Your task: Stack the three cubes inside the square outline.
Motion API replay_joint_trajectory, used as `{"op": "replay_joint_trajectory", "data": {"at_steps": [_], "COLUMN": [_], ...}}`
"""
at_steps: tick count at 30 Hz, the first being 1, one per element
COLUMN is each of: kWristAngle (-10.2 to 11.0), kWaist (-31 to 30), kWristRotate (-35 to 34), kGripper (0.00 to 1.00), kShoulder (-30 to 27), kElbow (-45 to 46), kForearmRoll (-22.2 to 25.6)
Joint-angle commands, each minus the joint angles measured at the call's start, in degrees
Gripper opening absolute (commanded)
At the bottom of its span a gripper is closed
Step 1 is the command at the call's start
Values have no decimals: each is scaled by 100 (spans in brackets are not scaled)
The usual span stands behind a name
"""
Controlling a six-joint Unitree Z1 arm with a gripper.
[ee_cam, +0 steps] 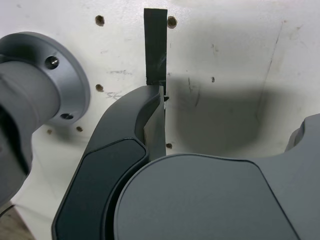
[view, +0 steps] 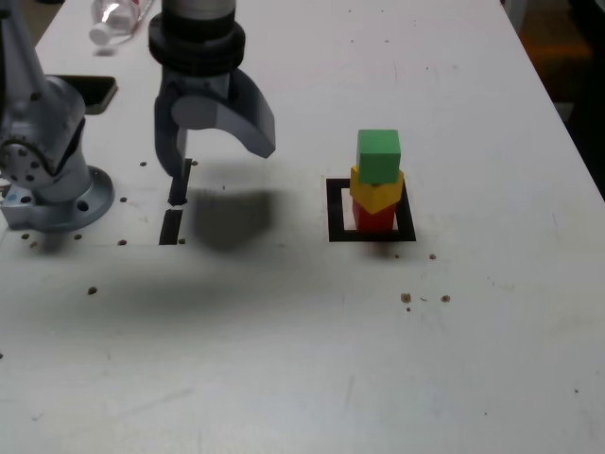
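Observation:
Three cubes stand in one stack in the exterior view: the red cube (view: 374, 219) at the bottom, the yellow cube (view: 376, 192) on it, turned a little, and the green cube (view: 379, 154) on top. The stack rests inside the square outline (view: 335, 213) of black tape. My gripper (view: 222, 161) hangs open above the table, well off to the exterior view's left of the stack, with nothing between its fingers. The wrist view shows the gripper (ee_cam: 232, 112) with its jaws spread over bare table and its own shadow. None of the cubes appears in that view.
Two short black strips (view: 177, 189) (view: 171, 227) lie under the gripper; one black strip (ee_cam: 155, 45) shows in the wrist view. The arm's grey base (view: 47, 180) (ee_cam: 45, 85) stands at the exterior view's left. A plastic bottle (view: 118, 17) and a dark flat object (view: 95, 92) lie behind it.

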Motion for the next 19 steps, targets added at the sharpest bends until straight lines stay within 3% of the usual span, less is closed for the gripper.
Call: {"op": "replay_joint_trajectory", "data": {"at_steps": [1, 5, 14, 19], "kWristAngle": [-18, -96, -159, -332], "kWaist": [12, 8, -12, -15], "kWristRotate": [-6, -6, -5, 12], "kGripper": [99, 99, 99, 99], "kShoulder": [-89, -213, -329, -391], "kElbow": [212, 606, 751, 827], "kForearmRoll": [-215, -658, -703, -741]}}
